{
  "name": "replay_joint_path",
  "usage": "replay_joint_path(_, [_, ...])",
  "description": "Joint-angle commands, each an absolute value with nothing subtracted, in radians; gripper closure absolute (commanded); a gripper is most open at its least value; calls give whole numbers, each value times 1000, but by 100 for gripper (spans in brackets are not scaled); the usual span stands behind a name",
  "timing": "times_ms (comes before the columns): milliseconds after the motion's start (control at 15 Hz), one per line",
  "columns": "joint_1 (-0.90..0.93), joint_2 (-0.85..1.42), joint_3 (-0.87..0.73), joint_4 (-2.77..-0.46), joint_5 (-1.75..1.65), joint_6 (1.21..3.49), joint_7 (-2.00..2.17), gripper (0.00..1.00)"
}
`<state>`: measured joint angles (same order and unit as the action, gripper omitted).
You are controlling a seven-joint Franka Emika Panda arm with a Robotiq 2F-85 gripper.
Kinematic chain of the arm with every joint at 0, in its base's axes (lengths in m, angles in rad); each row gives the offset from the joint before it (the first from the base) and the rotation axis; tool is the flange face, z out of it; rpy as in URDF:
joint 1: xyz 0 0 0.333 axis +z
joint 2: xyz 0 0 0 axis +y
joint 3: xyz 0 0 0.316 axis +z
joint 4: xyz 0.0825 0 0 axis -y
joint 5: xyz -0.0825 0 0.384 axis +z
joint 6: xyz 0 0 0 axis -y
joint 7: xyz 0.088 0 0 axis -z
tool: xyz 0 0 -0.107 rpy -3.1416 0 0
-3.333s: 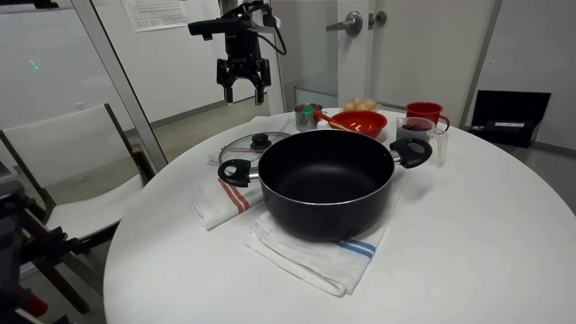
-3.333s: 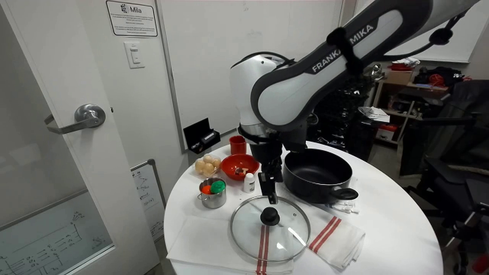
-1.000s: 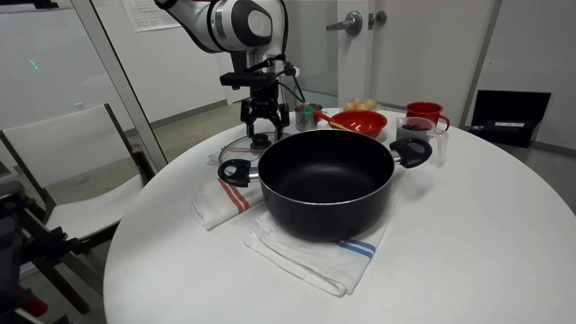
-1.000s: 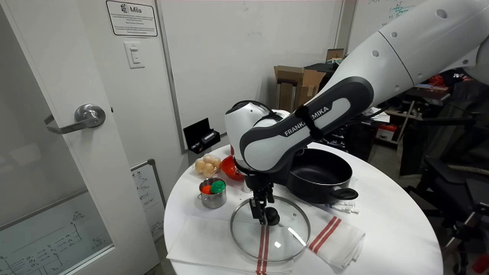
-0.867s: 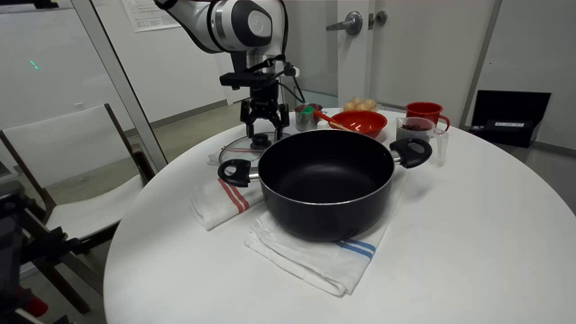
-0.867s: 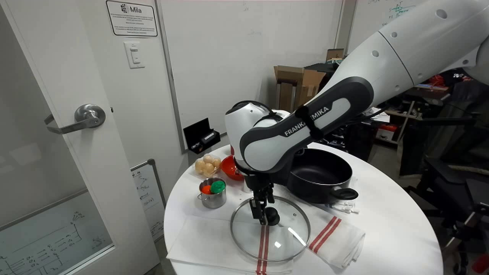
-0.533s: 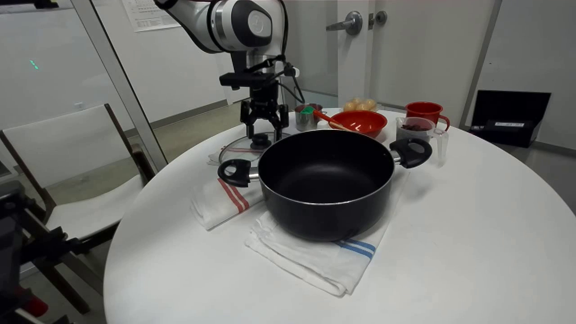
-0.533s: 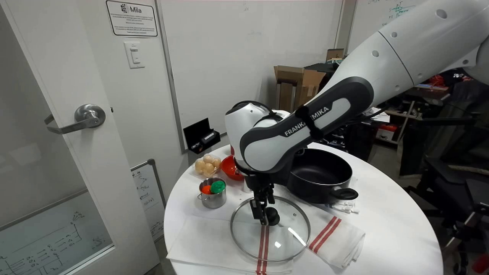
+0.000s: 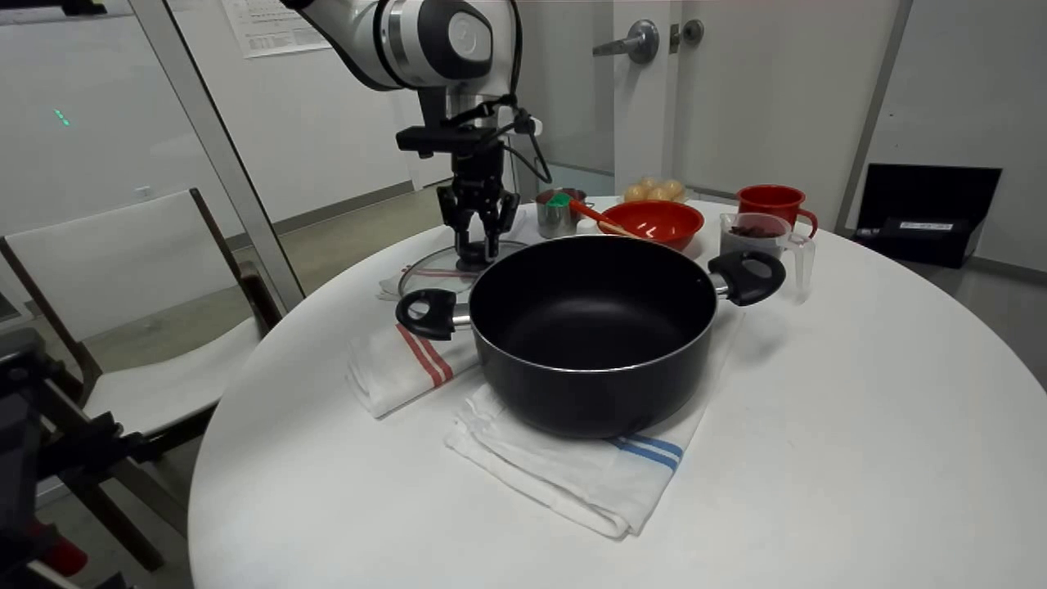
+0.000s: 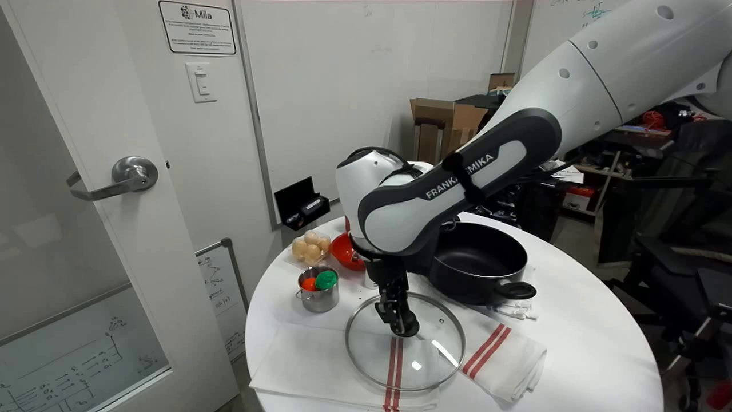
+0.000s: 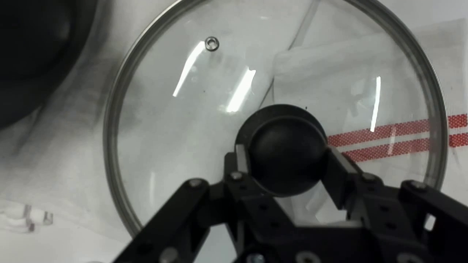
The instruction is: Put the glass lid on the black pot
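- The hand (image 11: 287,159) pointed down and held the black knob (image 11: 287,149) tight, squeezing it from both sides.
- The knob was the middle part of the glass lid (image 10: 423,355). The lid looked level, but I could not tell if it touched the white cloth with red stripes (image 10: 314,360) below it.
- The black pot (image 9: 593,401) was just beside the lid. It stood upright on a white cloth with blue stripes (image 9: 572,483).
- Near the lid was a metal cup (image 10: 320,300) with a green thing (image 10: 326,280) and an orange thing (image 10: 309,284) in it.
- Round tan things (image 10: 310,249) and a red bowl (image 9: 675,222) were near the cup.
- Beyond the pot, in an exterior view, were a red mug (image 9: 773,209) and a clear jug (image 9: 757,245).
- Under it all was a round white surface (image 9: 859,458).
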<state>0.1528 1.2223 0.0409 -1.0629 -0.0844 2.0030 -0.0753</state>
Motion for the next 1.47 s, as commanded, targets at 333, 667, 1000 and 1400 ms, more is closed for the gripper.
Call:
replay_joint_path(333, [144, 1120, 47, -1153, -80, 2006, -80, 75])
replay_joint_path(667, [145, 1037, 49, -1206, -79, 2012, -81, 75])
replay_joint_path(1000, [140, 965, 57, -1246, -74, 2007, -71, 75])
replay_joint_path(1400, [117, 873, 47, -1319, -63, 2016, -37, 75])
